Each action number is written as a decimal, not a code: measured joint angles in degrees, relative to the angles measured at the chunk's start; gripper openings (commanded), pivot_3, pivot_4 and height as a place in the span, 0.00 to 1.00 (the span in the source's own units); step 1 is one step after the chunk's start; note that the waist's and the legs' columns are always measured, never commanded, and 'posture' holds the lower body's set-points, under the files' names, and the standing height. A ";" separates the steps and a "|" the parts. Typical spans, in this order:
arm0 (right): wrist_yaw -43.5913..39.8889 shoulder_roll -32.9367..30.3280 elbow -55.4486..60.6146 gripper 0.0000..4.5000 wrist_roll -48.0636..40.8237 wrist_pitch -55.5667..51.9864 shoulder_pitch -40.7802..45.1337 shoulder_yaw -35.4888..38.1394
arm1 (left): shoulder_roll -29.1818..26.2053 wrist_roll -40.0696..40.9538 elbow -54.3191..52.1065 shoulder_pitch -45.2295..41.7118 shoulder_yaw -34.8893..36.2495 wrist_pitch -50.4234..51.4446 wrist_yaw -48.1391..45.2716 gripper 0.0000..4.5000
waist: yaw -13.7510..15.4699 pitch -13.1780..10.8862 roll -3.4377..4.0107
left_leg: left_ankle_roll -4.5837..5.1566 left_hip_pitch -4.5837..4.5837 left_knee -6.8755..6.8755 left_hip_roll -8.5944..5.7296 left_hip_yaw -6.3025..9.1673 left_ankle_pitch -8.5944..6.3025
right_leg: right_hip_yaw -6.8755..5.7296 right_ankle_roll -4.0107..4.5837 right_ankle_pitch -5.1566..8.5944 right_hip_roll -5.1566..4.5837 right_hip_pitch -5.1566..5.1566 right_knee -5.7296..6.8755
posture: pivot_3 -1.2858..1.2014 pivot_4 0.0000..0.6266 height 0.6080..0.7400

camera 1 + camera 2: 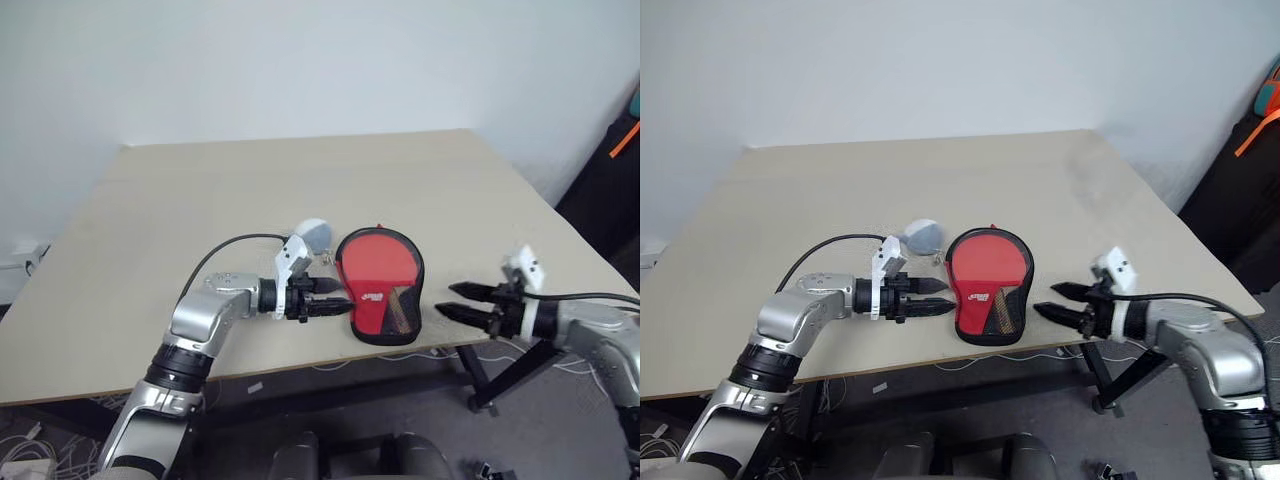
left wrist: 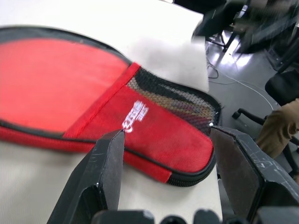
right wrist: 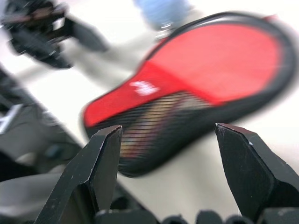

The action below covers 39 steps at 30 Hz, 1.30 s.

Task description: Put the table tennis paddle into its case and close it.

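The case [image 1: 380, 286] is lying flat near the front edge of the table [image 1: 300, 180], round end pointing far and the narrow handle end hanging almost at the near edge. The round half of the table tennis paddle [image 1: 372, 262] case is solid red, and the brown handle looks tucked under the mesh bit near the neck, so the bat seems to be inside already, though how far the zip is done up can't be told from here. The left gripper [image 1: 335, 297] is parked just left of the case with its two black fingers parted and nothing between them, tips almost at the piped rim. The right gripper [image 1: 452, 302] is held off to the right of the case, just inside the table's near edge, jaws also spread and empty. A small grey-white object [image 1: 313, 234] sits just beyond the left gripper, best left alone. Judging by that, the closing step is what's left: the case should be pinned down on the left rim so it can't slide toward the edge, the zip pull should be found before anything is pinched, and pulling should be kept along the rim, not upward
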<state>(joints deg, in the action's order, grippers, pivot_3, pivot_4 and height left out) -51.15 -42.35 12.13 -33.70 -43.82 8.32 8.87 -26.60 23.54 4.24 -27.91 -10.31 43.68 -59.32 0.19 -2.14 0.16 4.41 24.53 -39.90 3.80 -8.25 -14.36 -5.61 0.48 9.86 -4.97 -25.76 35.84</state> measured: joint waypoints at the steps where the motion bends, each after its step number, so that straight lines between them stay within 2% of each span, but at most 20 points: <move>1: 0.34 -0.27 -0.60 0.76 0.09 0.03 0.03 0.80 | 0.11 0.00 0.43 -0.25 -0.02 1.44 0.39 0.67 | -0.01 0.00 0.00 | 0.00 0.00 0.00 0.00 0.00 0.00 | 0.00 0.00 0.00 0.00 0.00 0.00 | 0.52 0.00 0.88; 4: 3.12 0.39 -3.36 0.76 0.24 0.08 1.70 2.50 | 1.14 0.02 2.33 -1.81 -0.03 5.15 1.76 0.67 | -0.02 0.00 0.00 | 0.02 0.00 -0.01 -0.01 0.00 -0.01 | 0.00 0.00 0.00 -0.01 0.00 0.00 | 0.52 0.00 0.88; 9: 9.78 5.18 -4.92 0.76 -0.62 -0.11 7.77 6.19 | 5.05 0.15 6.48 -5.27 0.00 11.83 5.18 0.67 | -0.04 0.00 -0.01 | 0.03 0.01 -0.01 0.00 0.05 0.00 | -0.01 -0.01 0.00 0.03 0.02 0.00 | 0.52 0.00 0.88; 18: 14.65 9.64 -4.85 0.76 -1.82 -1.63 8.34 6.38 | 5.55 1.53 9.06 -7.24 0.93 23.36 8.81 0.67 | -0.09 -0.01 0.03 | 0.02 0.01 -0.01 0.00 0.03 0.00 | 0.00 -0.01 0.00 0.02 0.00 0.02 | 0.52 0.00 0.88; 23: 15.18 9.98 -4.45 0.76 -2.79 -2.49 8.32 6.38 | 6.25 3.45 9.35 -8.63 5.38 28.81 11.85 0.67 | -0.06 -0.01 0.03 | 0.03 0.01 -0.01 -0.01 0.04 0.00 | 0.00 -0.01 0.00 0.00 0.02 0.01 | 0.52 0.00 0.88; 30: 12.37 9.15 -4.91 0.76 -2.15 -2.56 7.08 3.43 | 12.86 4.70 12.88 -9.64 9.34 32.79 17.56 0.67 | -0.10 -0.01 0.03 | 0.03 0.00 -0.01 -0.02 0.07 0.00 | -0.02 -0.01 0.00 0.02 0.06 0.01 | 0.52 0.00 0.88; 34: 11.09 9.09 -5.22 0.76 -1.82 -2.48 6.53 2.29 | 15.06 4.57 13.75 -10.62 10.64 34.27 20.99 0.67 | -0.06 0.00 0.03 | 0.04 -0.01 -0.01 -0.05 0.09 0.01 | -0.03 -0.02 -0.01 0.00 0.10 0.00 | 0.52 0.00 0.88; 39: 10.99 9.11 -5.22 0.76 -1.71 -2.09 6.53 2.17 | 17.52 5.60 16.79 -11.46 16.08 36.45 24.32 0.67 | -0.03 0.00 0.03 | 0.03 -0.02 -0.06 -0.07 0.20 0.00 | -0.11 -0.01 0.00 -0.01 0.17 -0.02 | 0.52 0.00 0.88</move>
<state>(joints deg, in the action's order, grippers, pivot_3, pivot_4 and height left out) -40.16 -33.24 6.91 -35.41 -45.91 14.85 11.04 -9.08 29.14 21.04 -39.37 5.76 80.13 -35.00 0.16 -2.15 0.19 4.44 24.51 -39.96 3.73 -8.04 -14.36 -5.72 0.46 9.85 -4.98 -25.59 35.82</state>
